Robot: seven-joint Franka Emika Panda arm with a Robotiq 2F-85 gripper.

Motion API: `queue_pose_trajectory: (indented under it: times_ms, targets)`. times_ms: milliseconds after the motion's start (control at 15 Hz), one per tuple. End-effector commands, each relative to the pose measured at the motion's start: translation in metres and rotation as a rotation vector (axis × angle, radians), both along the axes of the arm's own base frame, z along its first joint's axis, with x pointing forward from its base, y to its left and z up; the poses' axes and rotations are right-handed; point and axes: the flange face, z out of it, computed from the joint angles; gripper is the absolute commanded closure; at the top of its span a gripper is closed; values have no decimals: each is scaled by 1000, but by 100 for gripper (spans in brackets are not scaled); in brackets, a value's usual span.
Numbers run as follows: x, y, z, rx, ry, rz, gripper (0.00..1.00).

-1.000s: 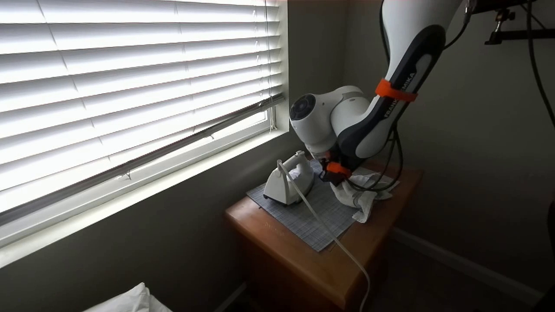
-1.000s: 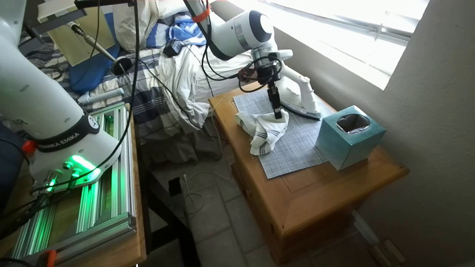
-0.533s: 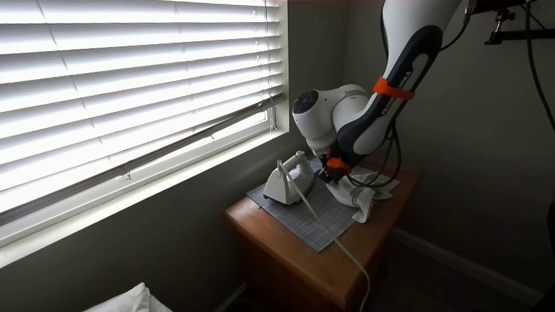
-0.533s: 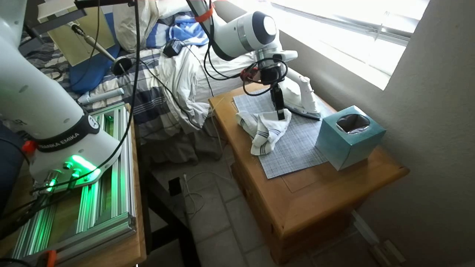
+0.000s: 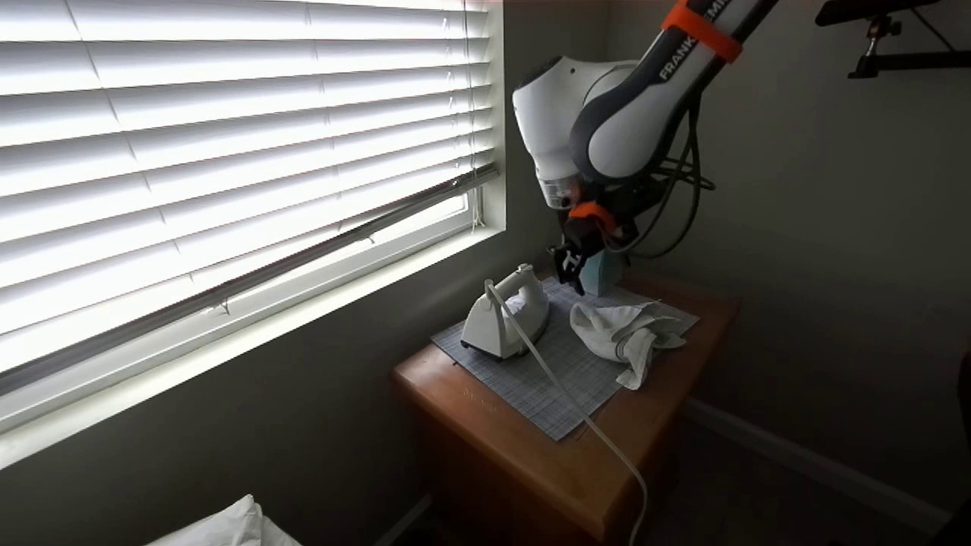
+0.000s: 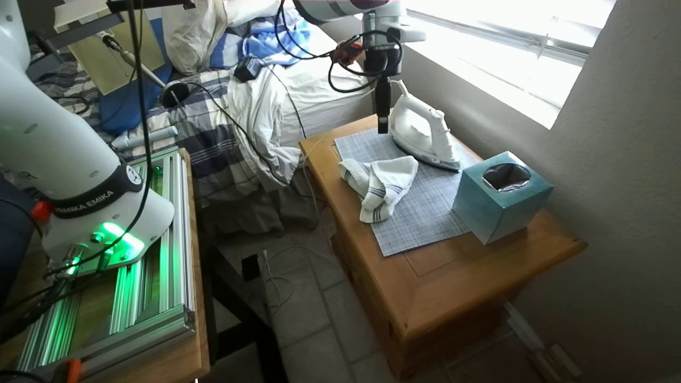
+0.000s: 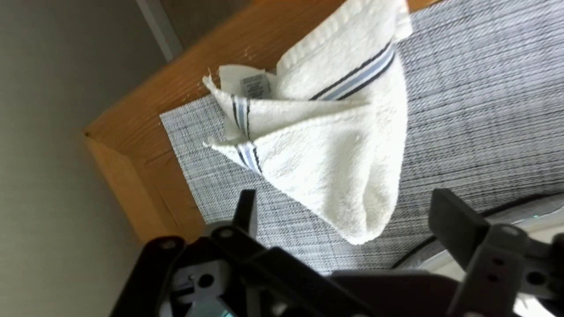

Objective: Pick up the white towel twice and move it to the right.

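The white towel (image 5: 618, 330) lies crumpled on the grey mat in both exterior views. Blue and black stripes and a small label show on the towel (image 7: 335, 154) in the wrist view. My gripper (image 6: 383, 127) hangs in the air above the mat, clear of the cloth. Seen from the wrist, the gripper (image 7: 344, 211) is wide open. One finger (image 7: 456, 224) stands well to the right of the towel's lower tip, the other to its left, and nothing is held.
A white iron (image 6: 423, 127) stands on the mat (image 6: 431, 218), close beside the gripper, with its cord trailing over the wooden table (image 5: 485, 440). A teal tissue box (image 6: 500, 197) sits at one end of the table. The window wall runs along the iron's side.
The gripper has opened, let go of the towel and risen well above it. The towel has barely shifted on the mat. The tissue box has come into sight behind the gripper.
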Motion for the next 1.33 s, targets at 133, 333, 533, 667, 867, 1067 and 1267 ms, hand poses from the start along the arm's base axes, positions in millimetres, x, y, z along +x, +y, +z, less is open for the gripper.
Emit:
queue_pose_trajectory:
  times_ms: [133, 333, 533, 667, 867, 1067, 1267]
  targets:
    - [-3, 9, 15, 97, 44, -84, 0]
    - [-2, 12, 19, 130, 48, -78, 0]
    - [-2, 12, 19, 132, 48, -77, 0]
    - [-2, 12, 19, 132, 49, -77, 0]
    - [-5, 7, 43, 140, -16, -96, 0]
    - [-14, -1, 74, 149, -61, -62, 0]
    - [-27, -12, 103, 222, -72, 22, 0]
